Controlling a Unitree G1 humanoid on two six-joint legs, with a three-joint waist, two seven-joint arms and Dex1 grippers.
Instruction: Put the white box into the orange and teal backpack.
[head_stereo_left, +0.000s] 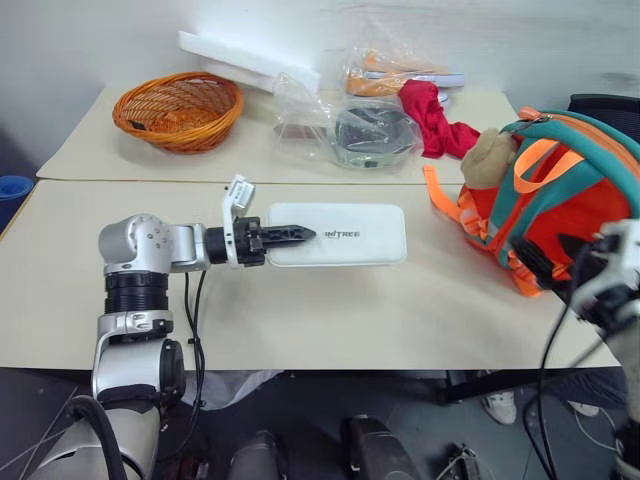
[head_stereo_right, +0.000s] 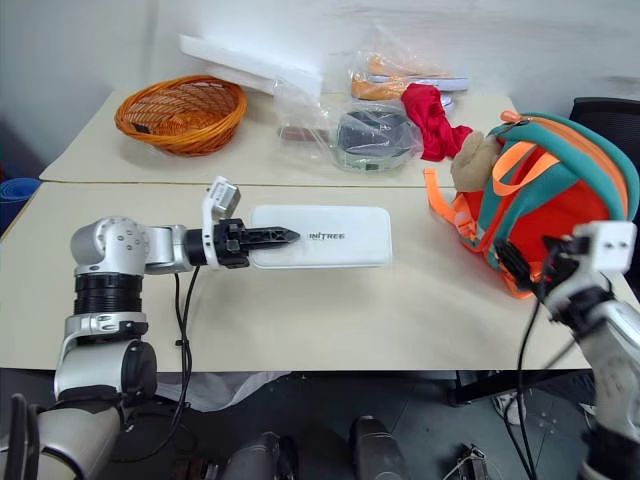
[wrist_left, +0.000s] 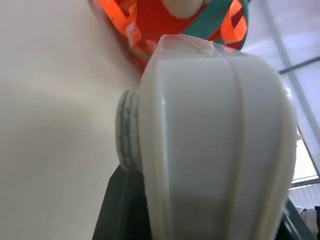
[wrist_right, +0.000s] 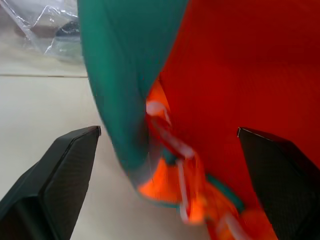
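The left gripper (head_stereo_left: 300, 234) reaches in level from the left, its black fingers closed over the near end of the white box (head_stereo_left: 345, 236), which is held up above the middle of the beige table (head_stereo_left: 300, 310). To the right, the orange and teal backpack (head_stereo_left: 560, 200) stands upright, well apart from the box. The right gripper (wrist_right: 167, 150) faces the backpack's lower front, fingers spread wide and holding nothing.

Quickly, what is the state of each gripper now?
Left gripper: shut on the white box.
Right gripper: open, holding nothing, facing the backpack.
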